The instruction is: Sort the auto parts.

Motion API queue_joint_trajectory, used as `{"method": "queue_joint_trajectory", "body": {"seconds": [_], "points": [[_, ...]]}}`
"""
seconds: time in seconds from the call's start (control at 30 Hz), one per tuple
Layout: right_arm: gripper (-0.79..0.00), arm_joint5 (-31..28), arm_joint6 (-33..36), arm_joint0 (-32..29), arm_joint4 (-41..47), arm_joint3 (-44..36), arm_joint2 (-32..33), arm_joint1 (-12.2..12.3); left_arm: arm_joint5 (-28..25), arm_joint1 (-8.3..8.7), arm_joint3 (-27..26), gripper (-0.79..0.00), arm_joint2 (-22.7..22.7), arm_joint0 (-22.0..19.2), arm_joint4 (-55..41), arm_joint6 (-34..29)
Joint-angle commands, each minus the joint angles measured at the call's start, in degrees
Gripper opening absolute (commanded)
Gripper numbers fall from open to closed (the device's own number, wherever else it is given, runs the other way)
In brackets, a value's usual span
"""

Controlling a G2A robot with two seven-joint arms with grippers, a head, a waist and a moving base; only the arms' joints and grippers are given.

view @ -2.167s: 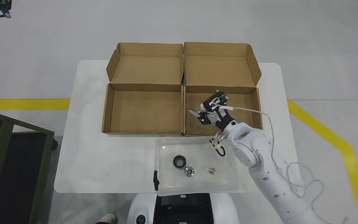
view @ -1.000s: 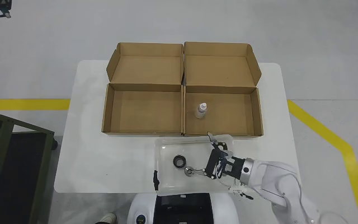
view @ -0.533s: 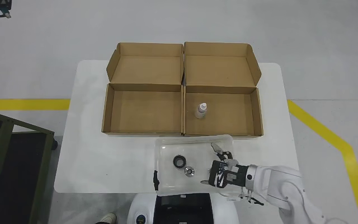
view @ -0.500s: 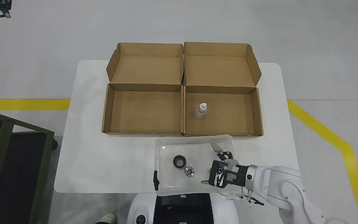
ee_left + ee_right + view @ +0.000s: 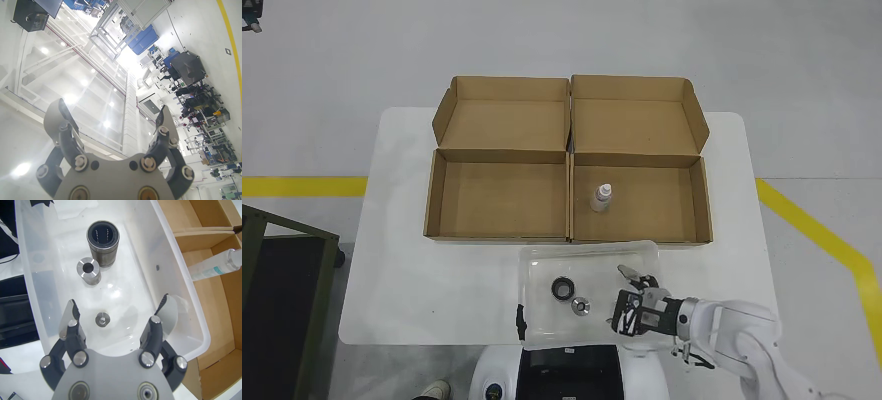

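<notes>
- The left pincer (image 5: 112, 107) stood wide open and empty, aimed at the ceiling.
- The left carton (image 5: 497, 200) held nothing.
- In the clear tub (image 5: 542, 262) at the near edge of the bench (image 5: 402, 280) stood a black-bored bearing (image 5: 103, 245), a steel bushing (image 5: 88, 271) just beside it, and a small stud (image 5: 102, 319).
- The right pincer (image 5: 118, 301) hung spread wide over the stud, gripping nothing. Judged step: picking the stud. The next move calls for descending and closing squarely on it.
- The right carton (image 5: 662, 205) held a bottle (image 5: 601, 196).
</notes>
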Motion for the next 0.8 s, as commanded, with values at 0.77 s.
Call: {"method": "queue_joint_trajectory", "body": {"seconds": [0.77], "points": [[-0.480, -1.73, 1.90, 0.12, -5.21, 1.24, -2.40, 1.21, 0.00, 0.00, 0.00, 0.000, 0.00, 0.00, 0.00, 0.00]]}}
